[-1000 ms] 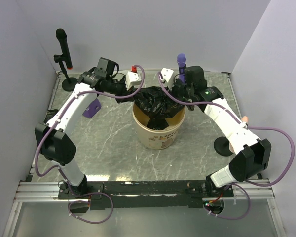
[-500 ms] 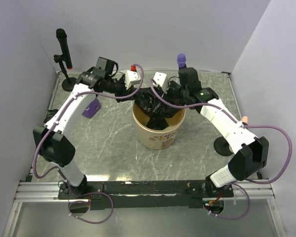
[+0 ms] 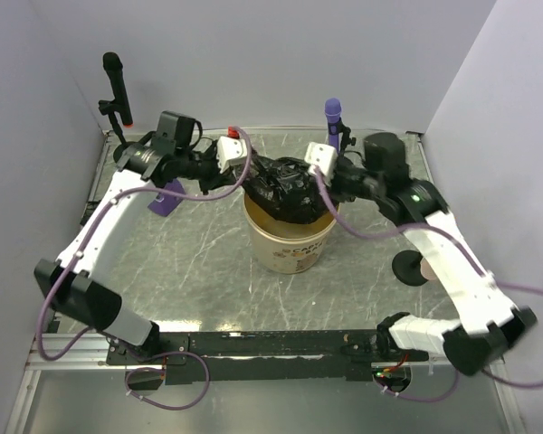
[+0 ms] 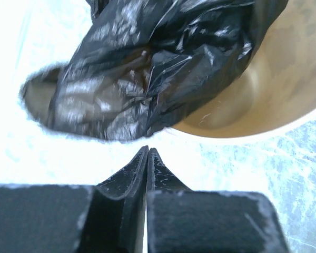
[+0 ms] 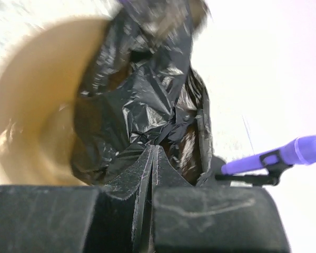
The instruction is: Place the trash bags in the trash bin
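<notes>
Trash bags hang as one black crinkled bunch over the mouth of the trash bin. Part hangs into the pale inside, and part spills outward over the rim on the left side. The long axis of the bunch runs left to right, straight between the two arms. The left gripper has its jaws pressed together. The film lies just ahead of its tips and slightly apart from them, and no fold is visible between them, so it looks closed on nothing. The right gripper is also fully closed. Its tips are buried in the film and creases run into them, so it probably has a fold pinched, though the exact bite is hidden. The right arm is therefore nearer, touching the bunch, and the left is just beside it. The bin mouth lies below the bunch and toward the near side. The likely next move is down and inward, with the overhanging left lobe needing to be brought over the rim. The purple microphone stands behind the bin, apart from the bags.
</notes>
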Tool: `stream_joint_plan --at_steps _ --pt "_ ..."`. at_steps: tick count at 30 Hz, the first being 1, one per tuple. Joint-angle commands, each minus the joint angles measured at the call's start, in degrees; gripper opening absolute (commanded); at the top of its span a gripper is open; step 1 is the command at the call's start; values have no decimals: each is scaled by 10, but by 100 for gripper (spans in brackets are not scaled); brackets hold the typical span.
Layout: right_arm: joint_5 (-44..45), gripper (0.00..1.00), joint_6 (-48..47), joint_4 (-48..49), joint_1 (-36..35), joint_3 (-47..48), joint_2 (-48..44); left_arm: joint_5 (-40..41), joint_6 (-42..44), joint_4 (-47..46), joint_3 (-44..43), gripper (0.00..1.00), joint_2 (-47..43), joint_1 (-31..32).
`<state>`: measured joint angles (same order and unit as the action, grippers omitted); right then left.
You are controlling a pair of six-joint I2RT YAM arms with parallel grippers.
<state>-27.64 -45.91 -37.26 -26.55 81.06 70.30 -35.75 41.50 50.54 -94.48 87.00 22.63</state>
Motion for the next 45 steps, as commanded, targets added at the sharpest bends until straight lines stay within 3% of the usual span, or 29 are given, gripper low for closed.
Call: stream_joint_plan --at_steps 1,3,5,6,8,10,13,17,19,25,28,31,32,33,40,45 --pt "-79 0 6 -50 -3 -16 -49 -23 15 6 12 4 -33 5" --pt "-95 0 4 -62 -4 -22 -64 -35 10 19 9 2 -38 7" --pt "-96 0 3 -61 -17 -27 -76 -48 -5 13 -4 7 -48 14" --pt "-93 0 2 -62 -25 -25 -81 -54 -29 -11 -11 17 -55 17" --pt "-85 0 -4 -71 -39 -15 -82 -67 -57 -64 -27 49 -72 25" --pt "-82 0 -15 -80 -50 -11 -83 -78 -55 -108 -35 64 -80 47" --pt "-79 0 -30 -80 -64 -14 -93 -89 57 -44 -93 70 -47 92" --pt "-68 0 -55 -87 -81 -24 -102 -114 190 107 -178 70 26 121" --pt "-64 0 -59 -80 -83 -35 -110 -104 236 159 -188 70 47 128" --pt "-62 0 -67 -96 -92 -45 -128 -46 330 175 -149 70 69 130" --pt "-59 0 -78 -113 -95 -62 -142 -1 330 168 -148 66 81 134" --pt "-48 0 -74 -124 -95 -86 -160 22 288 143 -157 46 75 131" --pt "-43 0 -67 -127 -95 -94 -166 26 290 154 -159 29 70 126" --pt "-40 0 -67 -137 -95 -101 -172 30 296 165 -158 2 62 123" --pt "-37 0 -5 -150 -94 -142 -217 26 215 99 -32 1 -83 99" --pt "-61 2 50 -138 -92 -155 -211 6 158 22 132 1 -211 100"
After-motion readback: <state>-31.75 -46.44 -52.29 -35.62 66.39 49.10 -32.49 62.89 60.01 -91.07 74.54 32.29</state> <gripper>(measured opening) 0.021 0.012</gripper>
